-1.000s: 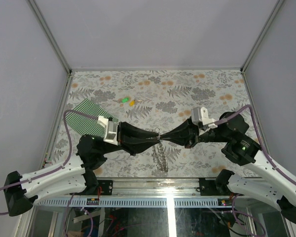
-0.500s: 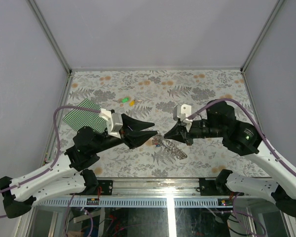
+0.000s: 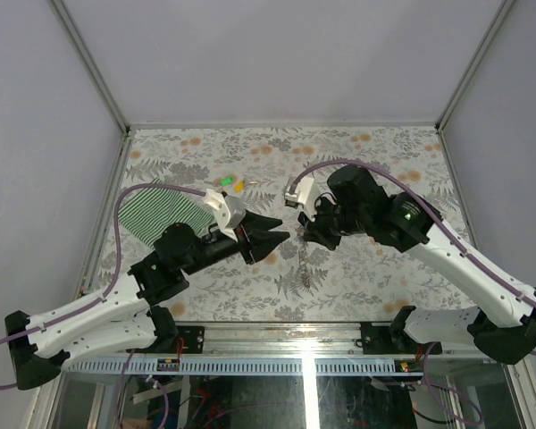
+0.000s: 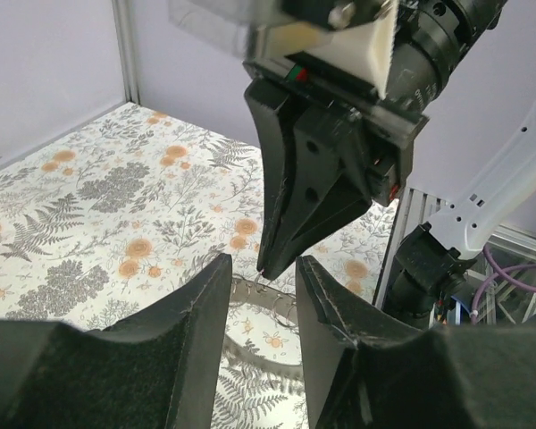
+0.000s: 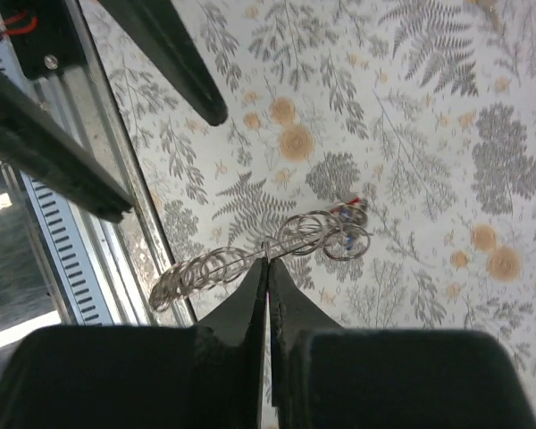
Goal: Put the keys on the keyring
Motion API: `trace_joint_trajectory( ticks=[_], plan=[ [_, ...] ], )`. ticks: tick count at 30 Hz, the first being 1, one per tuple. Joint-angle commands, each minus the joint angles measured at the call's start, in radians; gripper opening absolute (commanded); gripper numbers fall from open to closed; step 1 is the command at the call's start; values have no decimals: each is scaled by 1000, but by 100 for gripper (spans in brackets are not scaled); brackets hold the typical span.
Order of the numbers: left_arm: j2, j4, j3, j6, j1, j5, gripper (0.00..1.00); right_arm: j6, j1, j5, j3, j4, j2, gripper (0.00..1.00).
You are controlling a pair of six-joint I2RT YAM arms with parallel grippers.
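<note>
The keyring [image 5: 214, 266], a strand of thin metal rings, hangs from my right gripper [image 5: 267, 261], which is shut on one ring near its middle. Tiny red and blue keys [image 5: 348, 214] sit at the strand's far end. From the top view the keyring [image 3: 304, 266] dangles below the right gripper [image 3: 302, 236]. My left gripper [image 3: 277, 244] is open just left of it, holding nothing. In the left wrist view its gripper [image 4: 261, 273] frames the right gripper's tip, with the keyring [image 4: 277, 306] below. Green [image 3: 225, 181] and yellow [image 3: 240, 186] keys lie farther back.
A green-and-white striped cloth [image 3: 152, 213] lies at the left, partly under the left arm. The floral tabletop [image 3: 384, 152] is walled on three sides. A metal rail [image 3: 277, 329] runs along the near edge.
The left gripper has opened, let go of the keyring and drawn slightly back. The right gripper has turned and moved down, carrying the keyring, which now hangs from it.
</note>
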Motion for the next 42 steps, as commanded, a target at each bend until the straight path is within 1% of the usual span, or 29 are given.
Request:
trace_joint_trajectory(
  ticks=[1, 6, 9, 12, 16, 22, 29, 32, 36, 42],
  plan=[
    [8, 19, 25, 6, 0, -26, 35, 28, 2, 71, 88, -63, 32, 0],
    [2, 40, -13, 58, 0, 13, 29, 33, 2, 59, 133, -131, 76, 0],
    [-3, 66, -43, 81, 1, 52, 28, 14, 3, -25, 130, -127, 72, 0],
    [2, 87, -53, 107, 0, 132, 28, -16, 4, -129, 105, -95, 42, 0],
    [23, 65, -36, 148, 0, 231, 29, -48, 3, -245, 79, -57, -2, 0],
    [44, 17, -3, 173, 1, 263, 29, -84, 3, -327, 54, -32, -38, 0],
    [46, -7, 15, 181, 0, 274, 25, -85, 4, -369, 29, 13, -66, 0],
    [49, -7, 21, 177, 1, 311, 24, -81, 4, -368, 24, 15, -65, 0],
    [50, 3, 21, 163, 1, 353, 24, -77, 3, -367, 19, 20, -64, 0],
    [51, -11, 24, 153, 1, 337, 25, -77, 4, -348, 20, 24, -73, 0]
  ],
)
